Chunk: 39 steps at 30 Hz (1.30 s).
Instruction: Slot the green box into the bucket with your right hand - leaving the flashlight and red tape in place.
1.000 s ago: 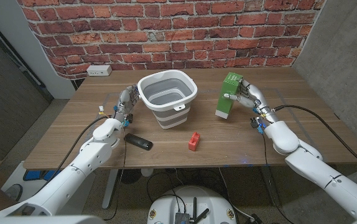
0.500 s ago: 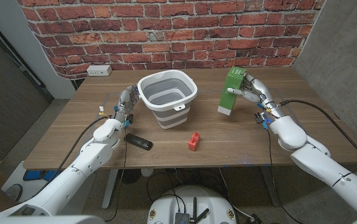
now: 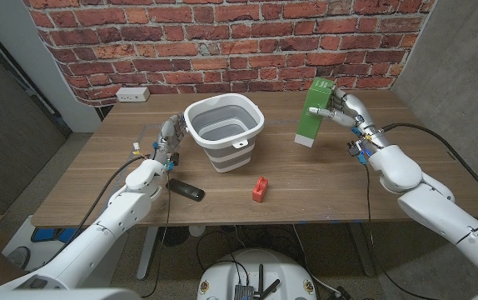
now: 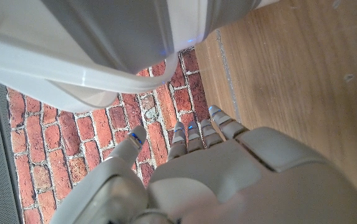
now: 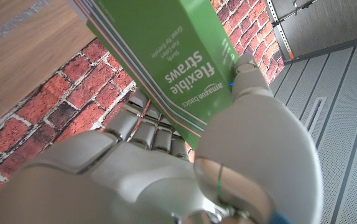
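Holding a tall green cardboard box [image 3: 313, 112] of flexible straws, the right hand [image 3: 345, 108] has its fingers wrapped around the box's upper part, thumb on one face and fingers on the other. The box hangs nearly upright above the wooden table [image 3: 322, 179], well to the right of the white and grey collapsible plastic bucket [image 3: 225, 129], which stands open at the table's middle. A black flashlight [image 3: 186, 190] lies near the front left, and a small red tape dispenser [image 3: 260, 189] sits in front of the bucket. The left hand [image 3: 167, 138] waits just beside the bucket's left wall, holding nothing, its fingers [image 4: 194, 134] reaching forward fairly close together.

The grip sits high on a long box, so the lower end could swing and clip the bucket's rim, tipping the light bucket. A low carry path might also brush the red tape dispenser.
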Tool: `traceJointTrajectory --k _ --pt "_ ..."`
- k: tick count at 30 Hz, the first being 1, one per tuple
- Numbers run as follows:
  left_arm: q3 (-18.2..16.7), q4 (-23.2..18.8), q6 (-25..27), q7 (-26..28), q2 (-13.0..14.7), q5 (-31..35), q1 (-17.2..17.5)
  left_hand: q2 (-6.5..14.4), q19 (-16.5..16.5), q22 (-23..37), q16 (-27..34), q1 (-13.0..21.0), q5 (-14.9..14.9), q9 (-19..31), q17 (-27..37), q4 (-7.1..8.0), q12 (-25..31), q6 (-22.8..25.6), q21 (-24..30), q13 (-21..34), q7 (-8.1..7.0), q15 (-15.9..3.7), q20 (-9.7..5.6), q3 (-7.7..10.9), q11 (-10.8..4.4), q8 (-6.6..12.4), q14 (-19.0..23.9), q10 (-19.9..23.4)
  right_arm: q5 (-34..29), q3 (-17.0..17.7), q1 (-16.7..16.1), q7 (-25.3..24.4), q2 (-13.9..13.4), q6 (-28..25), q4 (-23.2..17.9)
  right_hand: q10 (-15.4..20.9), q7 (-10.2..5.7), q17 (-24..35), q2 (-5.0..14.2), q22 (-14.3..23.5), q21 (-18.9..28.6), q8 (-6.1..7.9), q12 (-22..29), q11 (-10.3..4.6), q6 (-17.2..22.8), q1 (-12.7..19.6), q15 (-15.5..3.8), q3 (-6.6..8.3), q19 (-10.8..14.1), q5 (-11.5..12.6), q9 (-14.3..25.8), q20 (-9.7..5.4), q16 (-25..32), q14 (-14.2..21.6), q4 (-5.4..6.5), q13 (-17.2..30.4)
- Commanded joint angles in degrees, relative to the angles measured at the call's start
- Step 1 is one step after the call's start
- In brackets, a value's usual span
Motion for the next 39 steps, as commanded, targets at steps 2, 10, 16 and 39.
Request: traceJointTrajectory --k 2,10,16,39 --pt "0.2 0.0 -0.4 0.2 -0.4 0.2 0.2 3.6 0.2 0.0 0.0 -0.6 0.0 0.2 0.0 0.23 0.0 0.4 0.3 0.2 0.08 0.0 -0.6 0.39 0.13 0.2 0.2 0.3 2.8 3.1 0.2 1.7 -1.0 -1.5 -3.2 4.5 -0.04 0.8 0.94 0.3 0.2 0.51 0.7 -3.46 0.9 0.5 -4.89 -0.19 0.9 0.5 0.2 0.08 0.8 1.5 0.08 1.5" --pt "0.5 -0.3 -0.1 0.2 -0.4 0.4 0.0 3.6 0.2 0.0 0.0 -0.6 0.0 0.2 0.0 0.16 -0.1 0.5 0.3 0.2 0.12 0.01 -0.63 0.5 0.14 0.2 0.2 0.3 4.8 3.2 2.0 3.9 -0.7 -1.1 -3.4 5.5 -0.21 1.0 1.13 0.4 0.2 0.98 1.3 -3.64 1.8 0.4 -4.99 -0.12 1.5 0.7 0.4 0.04 1.0 2.2 0.17 1.9" --pt "0.5 -1.0 0.2 0.5 -0.1 0.5 0.5 3.6 0.2 0.0 0.0 -0.7 0.0 0.2 0.0 0.14 -0.1 0.5 0.3 0.2 0.11 0.1 -0.61 0.58 0.21 0.19 0.2 0.2 6.5 3.1 3.9 6.0 -1.2 -1.8 -3.8 5.4 -0.2 1.1 1.23 0.4 0.2 1.05 1.4 -3.58 1.8 0.2 -4.97 -0.13 1.7 0.8 0.4 0.08 0.9 2.2 0.29 2.1" --pt "1.1 -1.2 0.6 0.8 0.3 1.5 0.4 3.6 0.1 0.0 -0.1 -0.8 0.0 0.3 0.0 -0.08 -0.1 0.6 0.3 0.2 0.1 0.16 -0.62 0.85 0.16 0.18 0.1 0.2 12.1 -1.3 16.4 14.5 -0.9 -4.2 -2.7 5.7 -0.45 1.6 1.69 0.4 -0.1 1.57 1.8 -3.58 2.5 0.0 -4.94 -0.06 1.8 1.3 0.7 0.09 1.1 2.7 0.42 2.9"
